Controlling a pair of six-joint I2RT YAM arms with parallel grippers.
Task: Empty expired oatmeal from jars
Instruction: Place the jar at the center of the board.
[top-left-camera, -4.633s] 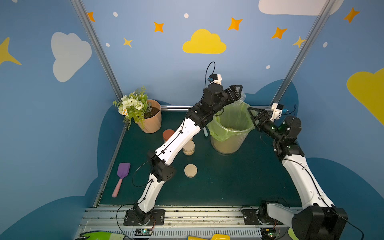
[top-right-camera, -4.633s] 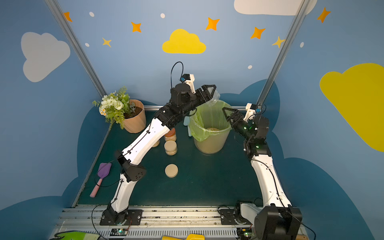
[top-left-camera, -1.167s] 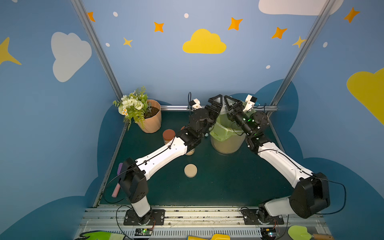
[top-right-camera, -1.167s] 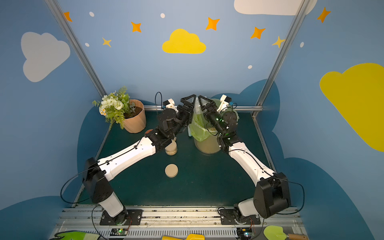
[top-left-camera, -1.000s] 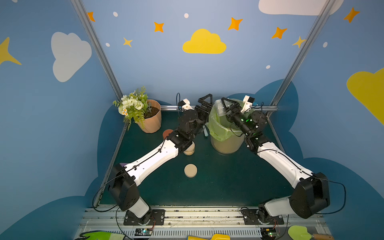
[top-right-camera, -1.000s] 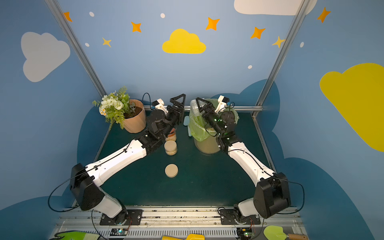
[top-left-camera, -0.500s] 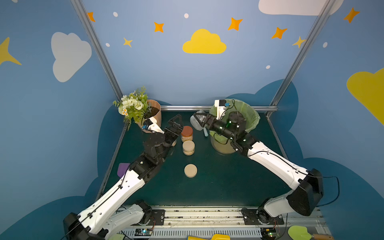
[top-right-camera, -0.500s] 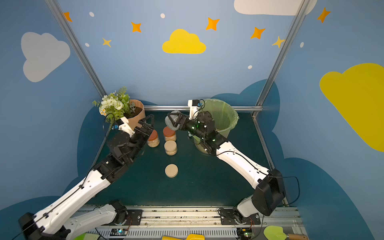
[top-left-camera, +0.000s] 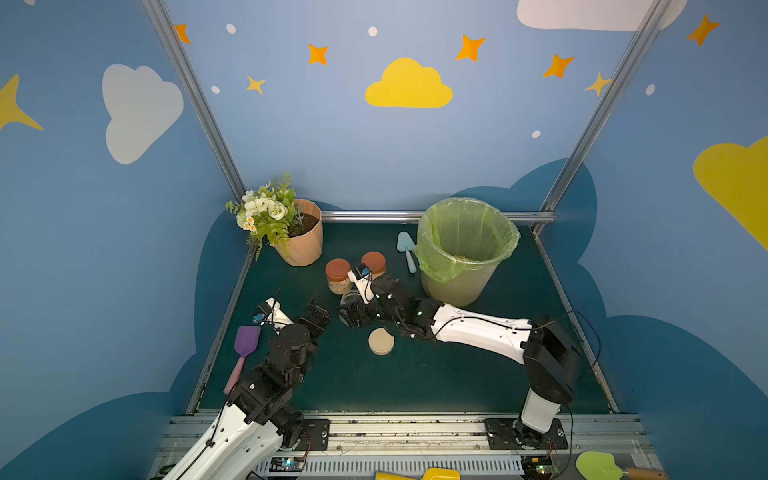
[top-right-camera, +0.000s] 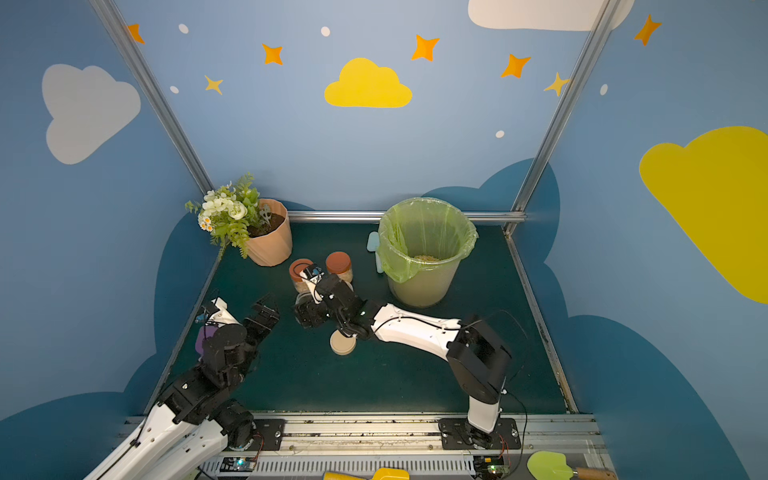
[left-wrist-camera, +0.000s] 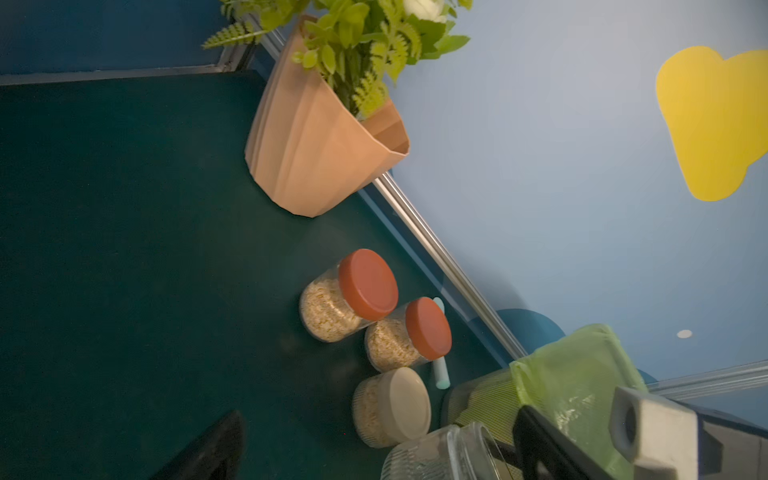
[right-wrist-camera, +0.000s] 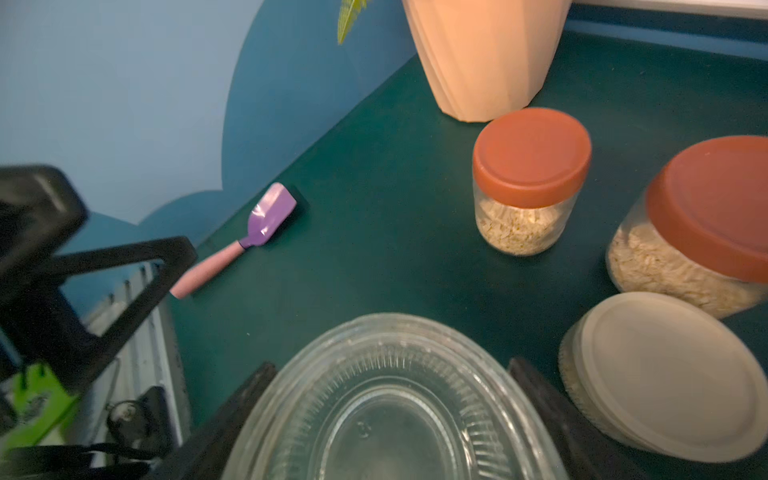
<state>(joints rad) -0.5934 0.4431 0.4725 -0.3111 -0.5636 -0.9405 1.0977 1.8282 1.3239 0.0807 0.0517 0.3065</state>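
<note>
My right gripper (top-left-camera: 348, 312) is shut on an empty clear jar (right-wrist-camera: 386, 407), which shows between its dark fingers (right-wrist-camera: 245, 399) and is held tilted low over the mat. Beside it stand two red-lidded jars (top-left-camera: 337, 276) (top-left-camera: 373, 262) with oatmeal (right-wrist-camera: 515, 232) inside, and a beige-lidded jar (right-wrist-camera: 665, 374), also filled. A loose beige lid (top-left-camera: 381, 340) lies on the mat in front of the right wrist. My left gripper (top-left-camera: 318, 312) is open and empty, just left of the held jar. More oatmeal (top-right-camera: 426, 257) lies at the bottom of the bin.
The beige bin with its green liner (top-left-camera: 465, 249) stands at the back right, with a teal scoop (top-left-camera: 405, 249) beside it. A peach flowerpot (top-left-camera: 301, 245) is at the back left. A purple spatula (top-left-camera: 245, 345) lies along the left edge.
Both arms have come down from the bin. The right one carried the empty jar to the mat by the other jars. The left one drew back to the front left, still open.
</note>
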